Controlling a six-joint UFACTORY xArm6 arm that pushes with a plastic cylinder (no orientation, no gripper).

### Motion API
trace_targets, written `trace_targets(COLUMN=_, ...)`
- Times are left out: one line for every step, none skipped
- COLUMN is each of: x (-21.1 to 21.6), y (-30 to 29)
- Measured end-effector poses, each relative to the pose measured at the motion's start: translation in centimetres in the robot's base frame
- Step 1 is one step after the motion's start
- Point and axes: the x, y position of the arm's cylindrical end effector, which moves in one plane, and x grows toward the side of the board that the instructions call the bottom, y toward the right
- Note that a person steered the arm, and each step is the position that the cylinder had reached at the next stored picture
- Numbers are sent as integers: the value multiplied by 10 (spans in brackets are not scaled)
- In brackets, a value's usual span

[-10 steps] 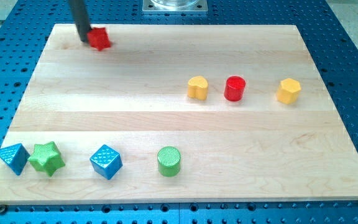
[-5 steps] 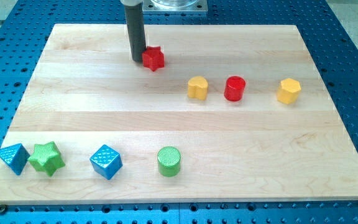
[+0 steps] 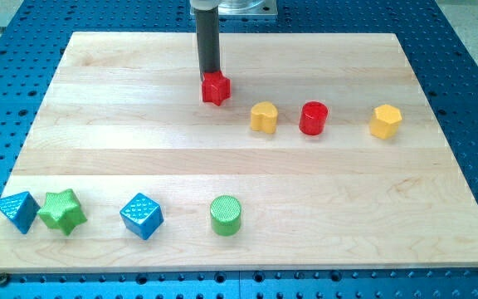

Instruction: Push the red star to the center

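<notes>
The red star [image 3: 216,89] lies on the wooden board [image 3: 139,141], above the middle and a little left of centre. My tip [image 3: 210,75] stands at the star's upper left edge, touching it. The dark rod rises straight up from there to the view's top. A yellow heart block [image 3: 264,117] sits just right of and below the star, with a small gap between them.
A red cylinder [image 3: 313,119] and a yellow hexagon [image 3: 385,121] lie to the right of the heart. Along the view's bottom left are a blue block [image 3: 17,211], a green star [image 3: 62,211], a blue cube [image 3: 142,216] and a green cylinder [image 3: 226,215].
My tip and the red star have moved from the board's top left corner to the right and downward, now near the yellow heart. The other blocks have not moved.
</notes>
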Motion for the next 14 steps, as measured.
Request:
trace_targets(x=14, y=0)
trace_targets(x=28, y=0)
trace_targets(x=40, y=-2)
trace_targets(x=47, y=-20)
trace_targets(x=55, y=-26)
trace_targets(x=64, y=-31)
trace_targets(x=26, y=-20)
trace_targets(x=20, y=2)
trace_targets(x=40, y=10)
trace_targets(x=49, y=6)
trace_targets(x=49, y=6)
trace_targets(x=49, y=6)
trace_targets(x=49, y=18)
trace_targets(x=49, y=28)
